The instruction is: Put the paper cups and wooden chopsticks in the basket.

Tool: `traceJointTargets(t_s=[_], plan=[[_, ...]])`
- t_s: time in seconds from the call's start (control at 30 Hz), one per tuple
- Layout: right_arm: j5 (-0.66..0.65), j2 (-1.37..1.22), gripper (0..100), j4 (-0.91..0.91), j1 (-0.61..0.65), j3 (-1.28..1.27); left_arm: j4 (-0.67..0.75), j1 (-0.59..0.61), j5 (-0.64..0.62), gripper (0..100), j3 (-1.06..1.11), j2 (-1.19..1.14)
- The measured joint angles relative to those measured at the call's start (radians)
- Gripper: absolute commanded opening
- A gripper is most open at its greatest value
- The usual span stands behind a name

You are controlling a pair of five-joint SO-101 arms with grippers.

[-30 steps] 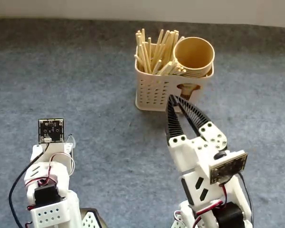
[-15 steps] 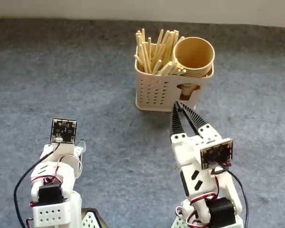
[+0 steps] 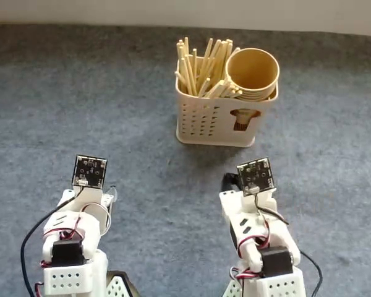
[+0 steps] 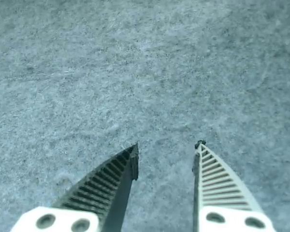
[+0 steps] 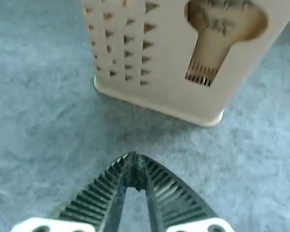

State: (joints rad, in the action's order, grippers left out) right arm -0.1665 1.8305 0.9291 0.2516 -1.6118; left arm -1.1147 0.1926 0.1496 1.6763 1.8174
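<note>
Both arms are folded low in front of the basket [image 3: 210, 124]. The left gripper [image 4: 166, 147] is clearly open and empty. The right gripper [image 5: 133, 159], tips together, holds nothing and points at the basket.

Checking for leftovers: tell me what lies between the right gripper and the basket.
Bare grey carpet, seen in the right wrist view, separates the right gripper from the basket.

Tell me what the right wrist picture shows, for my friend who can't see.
A cream basket with small holes stands on grey carpet. The right end effector, shut and empty, points at it without touching.
</note>
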Motion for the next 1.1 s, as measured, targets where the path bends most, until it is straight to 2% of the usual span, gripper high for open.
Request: traceJointTargets(t_s=[0.3, 0.37, 0.63, 0.93, 1.1], plan=[[0.000, -0.002, 0.5, 0.012, -0.192, -0.060, 0.000, 0.000, 0.000, 19, 0.000, 0.000], [0.012, -0.002, 0.5, 0.038, -0.204, -0.060, 0.000, 0.000, 0.000, 19, 0.000, 0.000], [0.230, -0.002, 0.5, 0.176, -0.232, -0.060, 0.000, 0.017, 0.000, 19, 0.000, 0.000], [0.245, -0.002, 0.5, 0.311, -0.264, -0.060, -0.002, 0.023, 0.000, 19, 0.000, 0.000], [0.250, -0.002, 0.5, 0.313, -0.265, -0.060, -0.114, -0.058, 0.000, 19, 0.000, 0.000]])
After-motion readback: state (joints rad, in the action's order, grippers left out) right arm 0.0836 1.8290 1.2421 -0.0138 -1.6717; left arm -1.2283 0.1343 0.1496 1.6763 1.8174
